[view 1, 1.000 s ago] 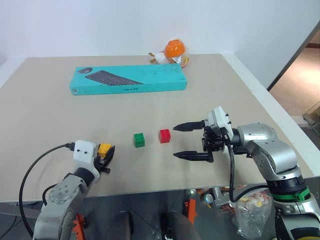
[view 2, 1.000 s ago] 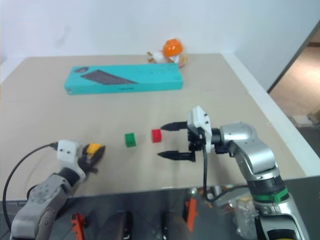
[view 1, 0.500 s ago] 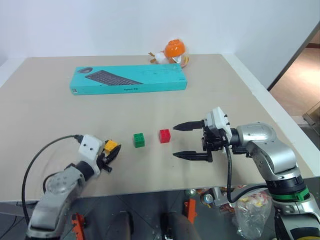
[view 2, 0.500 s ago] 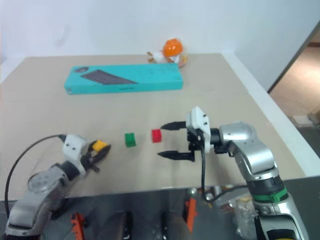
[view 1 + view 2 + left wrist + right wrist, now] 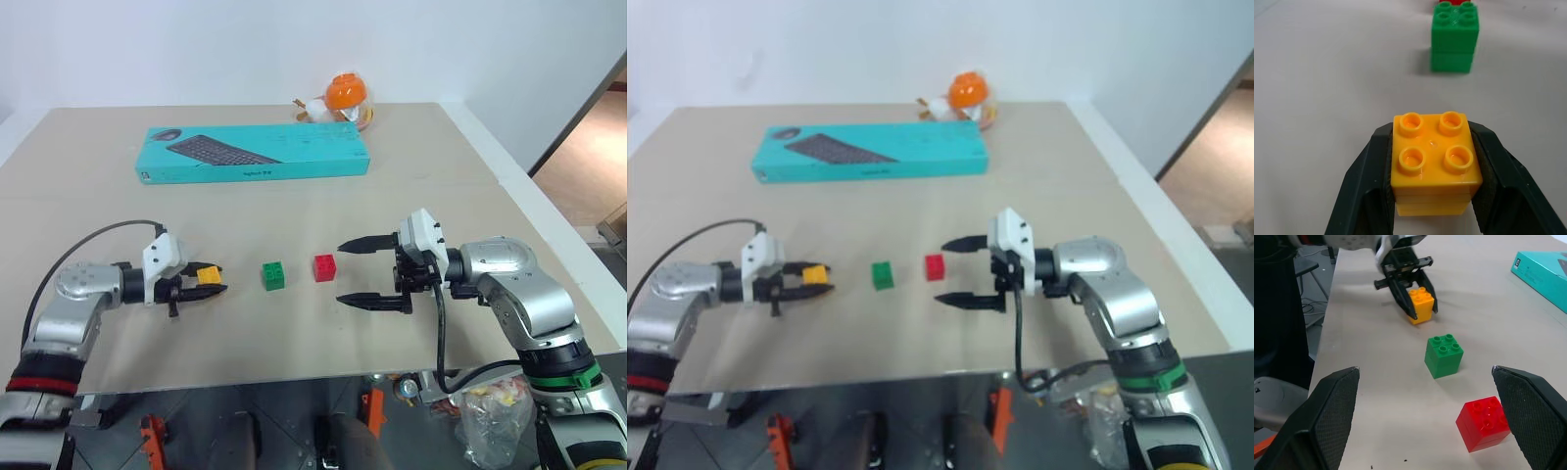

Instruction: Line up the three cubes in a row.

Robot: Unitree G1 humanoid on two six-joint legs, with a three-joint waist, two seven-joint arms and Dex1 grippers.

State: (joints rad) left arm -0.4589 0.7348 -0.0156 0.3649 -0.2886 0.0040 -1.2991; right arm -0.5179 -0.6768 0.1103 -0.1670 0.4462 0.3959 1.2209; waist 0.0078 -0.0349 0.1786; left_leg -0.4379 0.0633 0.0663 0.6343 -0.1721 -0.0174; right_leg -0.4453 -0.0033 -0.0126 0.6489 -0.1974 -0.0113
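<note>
- Left gripper (image 5: 208, 281) pinches the yellow-orange cube (image 5: 207, 275) by two opposite sides, studs up, one finger on each side in the left wrist view.
- Green cube (image 5: 273, 274) and red cube (image 5: 323, 266) sit on the table (image 5: 118, 225) close together with a gap between, roughly side by side, near the front middle.
- Held cube is to the left of the green one, apart from it, roughly on the same line; the wrist view has green straight ahead with red peeking behind it.
- Step in hand, as I read it: set yellow-orange down left of green to extend the row.
- To do it well: keep the approach along the green-red line, match the existing gap, keep faces square to green, set it flat before letting go, then back straight out so the fingers don't drag it.
- Risk: pushing too far nudges green into red.
- Right gripper (image 5: 368, 271) hangs with fingers spread wide, empty, just right of red, pointing at the row; no need to move it.
- Teal keyboard box (image 5: 254, 153) and orange-and-white toy (image 5: 340, 100) lie at the far side, well clear.
- Nothing blocks the path between held cube and green.
</note>
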